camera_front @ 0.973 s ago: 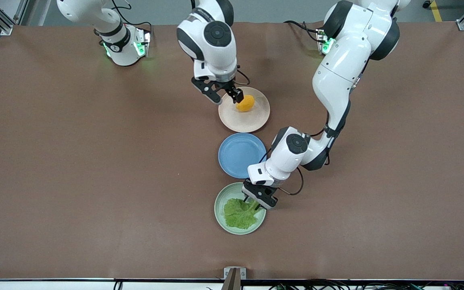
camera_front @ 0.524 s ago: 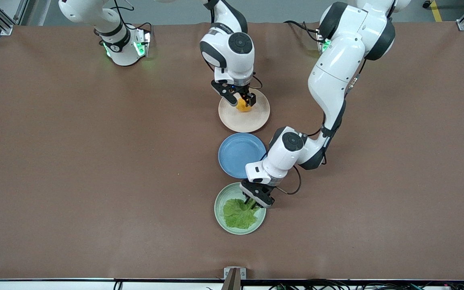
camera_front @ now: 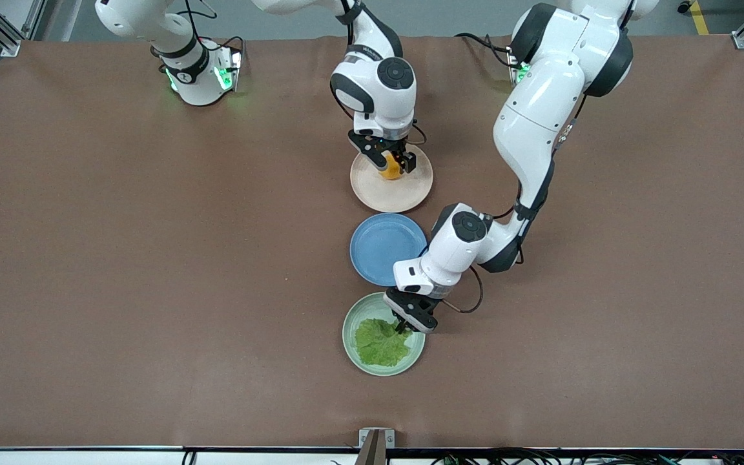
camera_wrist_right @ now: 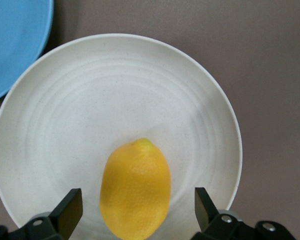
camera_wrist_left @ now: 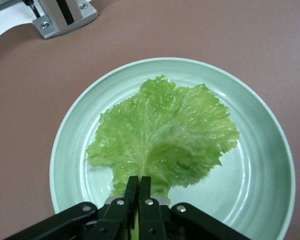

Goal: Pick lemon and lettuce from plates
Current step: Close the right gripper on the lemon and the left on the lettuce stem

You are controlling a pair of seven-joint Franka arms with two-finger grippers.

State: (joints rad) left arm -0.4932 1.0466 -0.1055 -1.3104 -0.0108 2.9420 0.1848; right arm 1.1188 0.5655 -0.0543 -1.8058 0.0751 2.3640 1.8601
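Since the earlier frame the right gripper (camera_front: 392, 165) has dropped wide-open astride the lemon (camera_front: 390, 169) on the beige plate (camera_front: 391, 194) at upper centre, its long axis lengthwise between the jaws, while the left gripper (camera_wrist_left: 138, 187) pinches shut on the lettuce (camera_wrist_left: 165, 135) stem in the green plate (camera_front: 349, 336).

R end effector (camera_front: 392, 163) moved from beside the beige plate (camera_front: 404, 194) to straddle the lemon (camera_front: 390, 169), fingers wide apart. L end effector (camera_wrist_left: 138, 200) pinched closed on the lettuce (camera_wrist_left: 165, 132) stem; leaf shifted slightly on green plate (camera_wrist_left: 260, 125).
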